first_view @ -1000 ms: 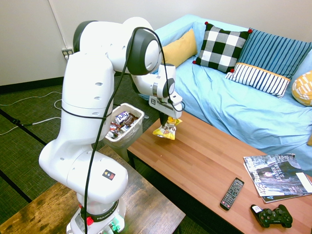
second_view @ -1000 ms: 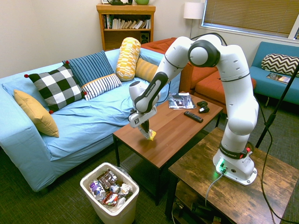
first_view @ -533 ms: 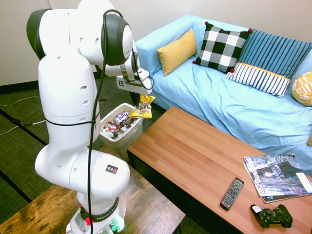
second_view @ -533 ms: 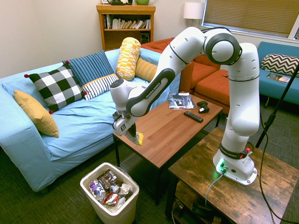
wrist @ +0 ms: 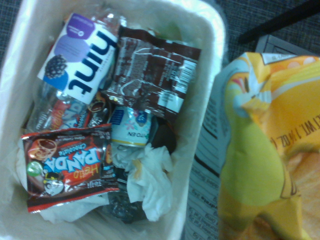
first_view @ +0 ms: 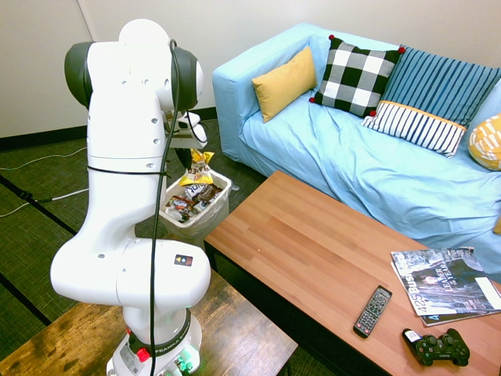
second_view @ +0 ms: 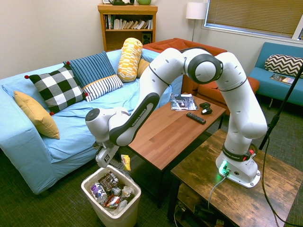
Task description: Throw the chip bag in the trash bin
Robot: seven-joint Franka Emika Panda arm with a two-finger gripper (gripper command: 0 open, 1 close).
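The small crinkled yellow chip bag (second_view: 125, 162) hangs from the claw (second_view: 118, 161), which is clamped on its upper edge. In the second exterior view, at lower left of the frame, the bag dangles just above the right-hand rim of the small white plastic trash bin (second_view: 88, 188), beside the end of the long wooden worktop (second_view: 170, 130). In the first exterior view the bag (first_view: 197, 168) shows at centre left, hanging over the bin (first_view: 221, 197), with the arm's column hiding most of the claw. The wrist view looks straight down into the bin (wrist: 212, 60): a purple-labelled clear plastic bottle (wrist: 80, 50), a dark brown candy wrapper (wrist: 150, 70), a red snack wrapper (wrist: 70, 162) and crumpled white tissue (wrist: 150, 182) lie inside, while the yellow bag (wrist: 265, 150) fills the right side of that frame, over the rim rather than the middle.

The step in hand looks like the carry's end: positioning over the bin. The next move calls for a short shift towards the bin's centre, then parting the claw so the light bag drops inside rather than catching the rim.
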